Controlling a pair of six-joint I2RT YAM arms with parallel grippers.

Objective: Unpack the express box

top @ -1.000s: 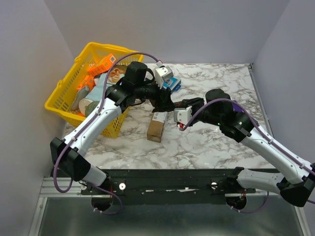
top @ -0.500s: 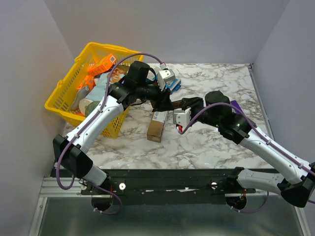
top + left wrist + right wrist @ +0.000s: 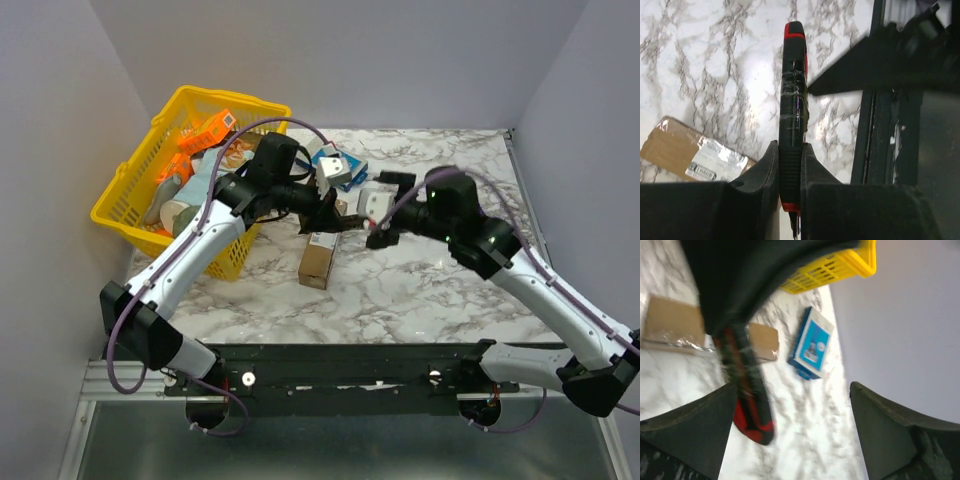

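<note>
Cutting seems the step in hand: left fingers (image 3: 762, 170) pinch the red-and-black cutter (image 3: 792, 90), right fingers (image 3: 695, 430) stand wide on nothing, and next its tip (blade too blurred to read) must reach the taped express box (image 3: 322, 255) lying on the bench (image 3: 440, 290) below them.

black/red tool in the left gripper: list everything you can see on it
The black-and-red tool is a slim stick, likely a box cutter: black plastic-looking body, red at both ends, clear tape wound round its middle. The left gripper is shut on one end, and the rest juts straight out from it above the marble table. The express box lies off to one side, apart. The right gripper stands open nearby; the blurred view shows no contact. No blade clearly visible.
</note>
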